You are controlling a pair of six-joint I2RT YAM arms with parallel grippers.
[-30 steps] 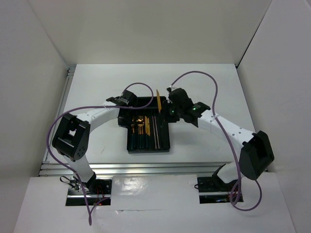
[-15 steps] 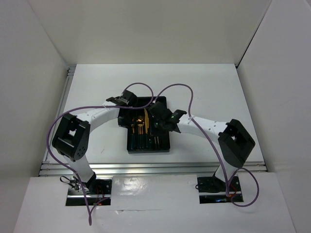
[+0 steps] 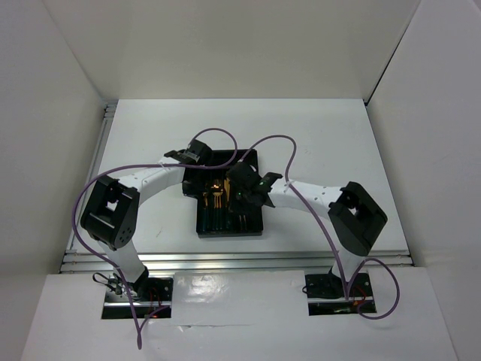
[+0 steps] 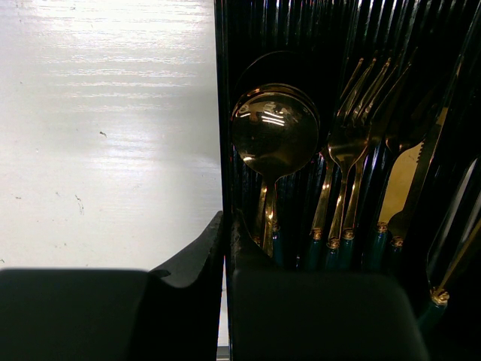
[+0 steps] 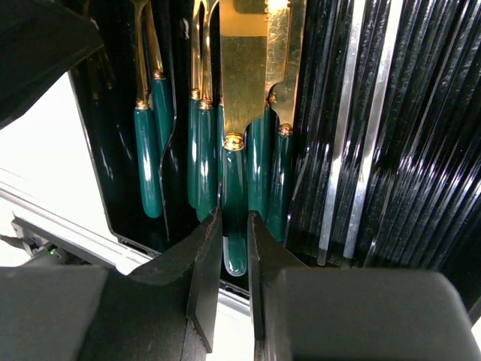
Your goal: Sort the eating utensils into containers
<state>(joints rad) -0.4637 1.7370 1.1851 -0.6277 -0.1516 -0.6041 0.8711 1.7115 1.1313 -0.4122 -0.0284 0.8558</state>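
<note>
Reaching over tray (image 3: 229, 234), right claw (image 5: 233, 222) pinching knife (image 5: 243, 75) handle — left claw (image 4: 227, 223) clamped on tray wall.

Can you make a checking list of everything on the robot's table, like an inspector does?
Surface: white table.
Job's things: black tray holding gold spoons, forks, knives and pale chopsticks.
Clutter: nothing seen.
Grippers: left gripper closed, seemingly pinching the tray's side wall; right gripper closed on one knife by its green handle, over the tray.
Cables: a purple cable loops along each arm.
Surroundings: plain white walls on three sides.
</note>
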